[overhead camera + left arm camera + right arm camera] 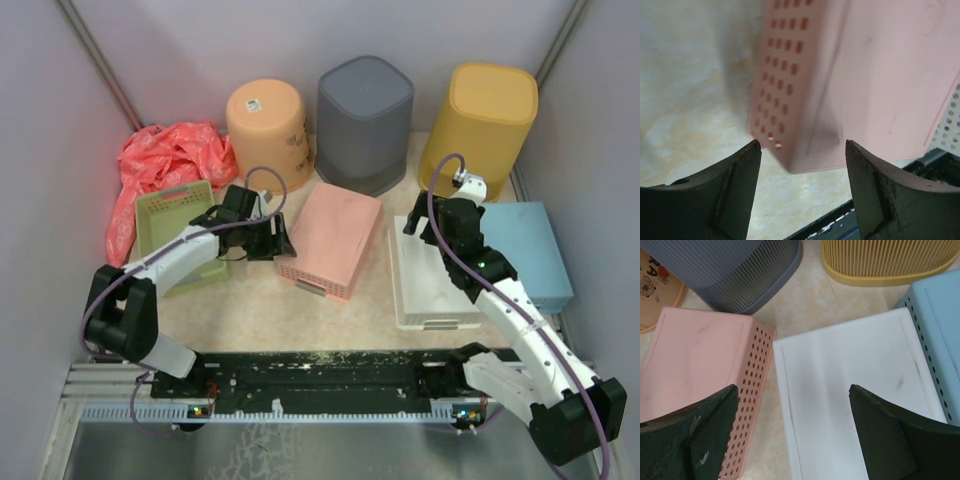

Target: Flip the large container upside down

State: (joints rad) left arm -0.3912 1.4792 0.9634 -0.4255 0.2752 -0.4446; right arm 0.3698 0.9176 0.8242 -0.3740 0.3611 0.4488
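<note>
Pink basket (333,238) sits bottom-up mid-bench (300,315), so the flip looks done; left gripper (278,241) has jaws apart at its left edge, clamping nothing, and right gripper (428,224) hangs wide apart and empty over the white basket (432,295), probably just parked clear.

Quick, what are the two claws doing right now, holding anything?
Left gripper: open, the pink basket corner between its fingers, not clamped.
Right gripper: open, holding nothing, above the white basket.
</note>
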